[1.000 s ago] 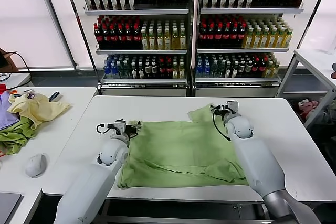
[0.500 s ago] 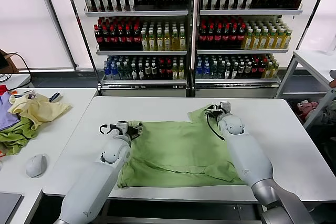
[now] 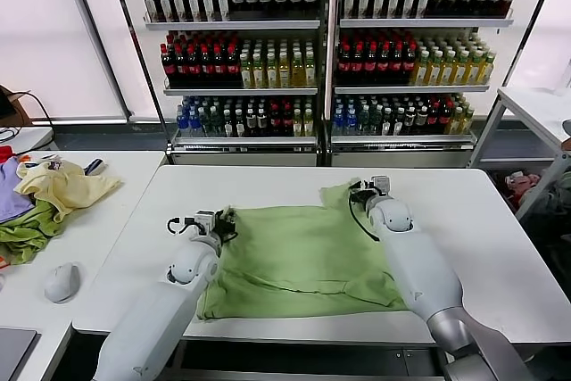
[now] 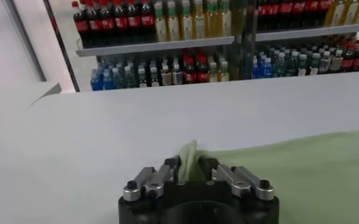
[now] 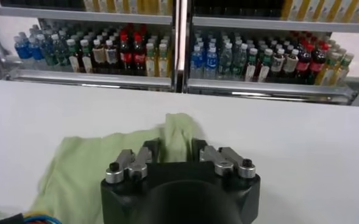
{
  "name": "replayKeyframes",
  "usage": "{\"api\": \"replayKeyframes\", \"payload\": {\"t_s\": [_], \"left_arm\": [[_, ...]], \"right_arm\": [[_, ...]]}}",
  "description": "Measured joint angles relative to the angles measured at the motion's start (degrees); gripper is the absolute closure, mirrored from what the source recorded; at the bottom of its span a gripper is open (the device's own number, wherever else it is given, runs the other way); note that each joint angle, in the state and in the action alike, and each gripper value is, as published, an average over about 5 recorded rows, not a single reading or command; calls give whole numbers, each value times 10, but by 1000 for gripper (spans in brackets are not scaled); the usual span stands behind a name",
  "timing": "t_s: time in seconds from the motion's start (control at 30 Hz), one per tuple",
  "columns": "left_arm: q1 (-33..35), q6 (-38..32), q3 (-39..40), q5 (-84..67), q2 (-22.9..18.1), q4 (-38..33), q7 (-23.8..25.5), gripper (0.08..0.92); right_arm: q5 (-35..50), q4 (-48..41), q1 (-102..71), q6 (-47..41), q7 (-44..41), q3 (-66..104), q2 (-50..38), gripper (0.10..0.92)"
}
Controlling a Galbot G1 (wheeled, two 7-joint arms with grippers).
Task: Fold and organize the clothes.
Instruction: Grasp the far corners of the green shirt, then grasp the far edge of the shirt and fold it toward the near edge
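The clothes, a light green shirt, lie spread on the white table in the head view, with a fold along the near right part. My left gripper sits at the shirt's far left corner, closing on a pinch of cloth. In the left wrist view a ridge of the green shirt stands between the jaws of the left gripper. My right gripper is at the far right corner. It too is closing on the shirt, with cloth bunched between the jaws of the right gripper.
Shelves of bottles stand behind the table. A side table on the left holds a pale yellow garment, a darker green cloth and a computer mouse. Another table stands at the far right.
Both grippers are closing from wide open onto the shirt's far corners. The right gripper has shifted a little to the left, and the left one slightly forward.
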Motion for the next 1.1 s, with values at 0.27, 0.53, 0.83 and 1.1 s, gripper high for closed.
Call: {"api": "replayKeyframes", "payload": {"t_s": [0.27,0.53,0.83,1.1], "left_arm": [[31,-24,-8,-18,19,-53,-1,905],[78,-48,-26,-44,50,-145,-1,905],[138,-56,-47,-62,81,-249,-1,905],[199,-52,-63,-61,100,-308,3,905]], "right_arm": [[17,95,-46,-5,4,7,-31,865],[39,228,-110,-10,5,35,-74,900],[53,381,-212,-10,2,93,-123,900],[53,492,-325,-12,5,156,-140,900]]}}
